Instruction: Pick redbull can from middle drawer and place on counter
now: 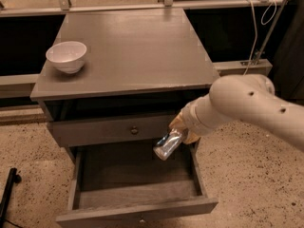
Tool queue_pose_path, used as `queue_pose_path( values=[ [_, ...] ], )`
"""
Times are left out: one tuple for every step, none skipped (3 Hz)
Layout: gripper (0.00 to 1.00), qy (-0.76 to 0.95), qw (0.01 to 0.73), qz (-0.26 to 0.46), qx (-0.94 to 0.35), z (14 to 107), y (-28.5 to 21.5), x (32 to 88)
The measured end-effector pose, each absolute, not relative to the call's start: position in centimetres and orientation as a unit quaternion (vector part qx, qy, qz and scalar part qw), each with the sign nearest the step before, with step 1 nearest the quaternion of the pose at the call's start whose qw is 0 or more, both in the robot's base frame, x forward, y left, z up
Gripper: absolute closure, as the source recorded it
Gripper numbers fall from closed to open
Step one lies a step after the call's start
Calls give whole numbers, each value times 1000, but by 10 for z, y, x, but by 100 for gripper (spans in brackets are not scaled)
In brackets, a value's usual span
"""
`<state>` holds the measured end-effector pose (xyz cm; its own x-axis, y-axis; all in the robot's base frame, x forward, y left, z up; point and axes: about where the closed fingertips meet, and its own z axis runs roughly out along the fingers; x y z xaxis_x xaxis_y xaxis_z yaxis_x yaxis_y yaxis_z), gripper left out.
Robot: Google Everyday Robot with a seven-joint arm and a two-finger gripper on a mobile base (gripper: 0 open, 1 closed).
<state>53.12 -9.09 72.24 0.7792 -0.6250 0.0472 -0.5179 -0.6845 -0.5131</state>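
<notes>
We are at the carry step: our gripper (178,134), clamped on the can (165,147), holds it tilted above the open drawer (137,194), just before the upper drawer front (109,129). Next we must rise past the counter's (142,56) overhanging front edge. The bare right side offers room, well apart from the bowl (66,56).
</notes>
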Motion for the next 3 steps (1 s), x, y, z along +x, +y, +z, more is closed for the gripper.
queue_pose_path(
  values=[
    [100,291,229,-126,-920,798,-99,561],
    [100,309,203,-130,-920,878,-114,593],
    [100,415,209,-83,-882,916,-124,636]
  ],
)
